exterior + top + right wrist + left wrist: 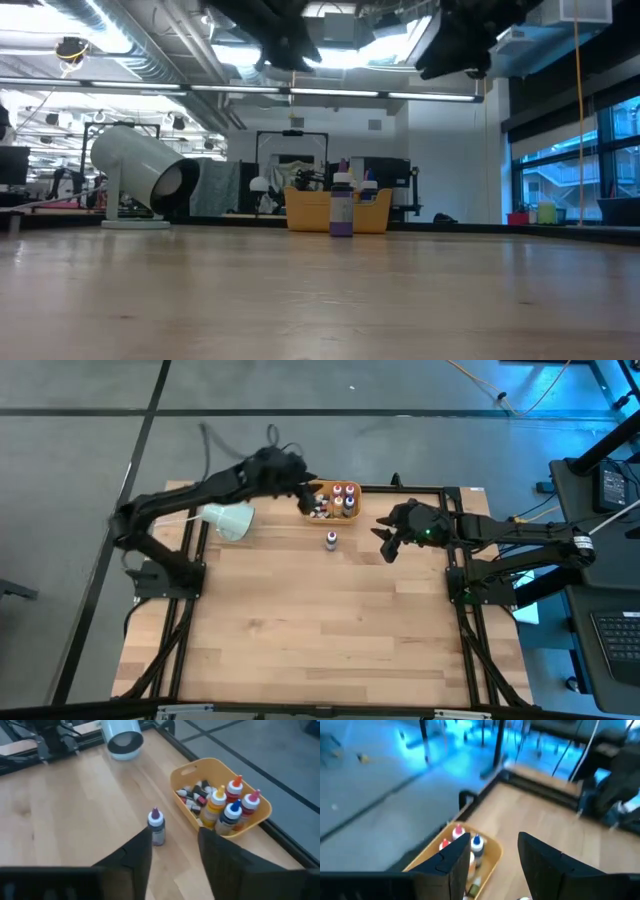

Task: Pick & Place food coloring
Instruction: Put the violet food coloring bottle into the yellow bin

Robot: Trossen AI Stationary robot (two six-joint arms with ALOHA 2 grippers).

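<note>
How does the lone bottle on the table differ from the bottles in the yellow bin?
The lone bottle stands by itself on the bare table; the bin bottles crowd together inside the bin. The lone bottle's tip is purple; the bin bottles' tips are orange, yellow, blue and pink. All stand upright, with pointed dropper tips.

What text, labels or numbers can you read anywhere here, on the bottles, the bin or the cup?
None can be read.
Purple-capped bottle standing on the table: its label is too blurred to read.
Bottles in the orange bin: no legible print.
White cup lying on its side: no visible text.
</note>
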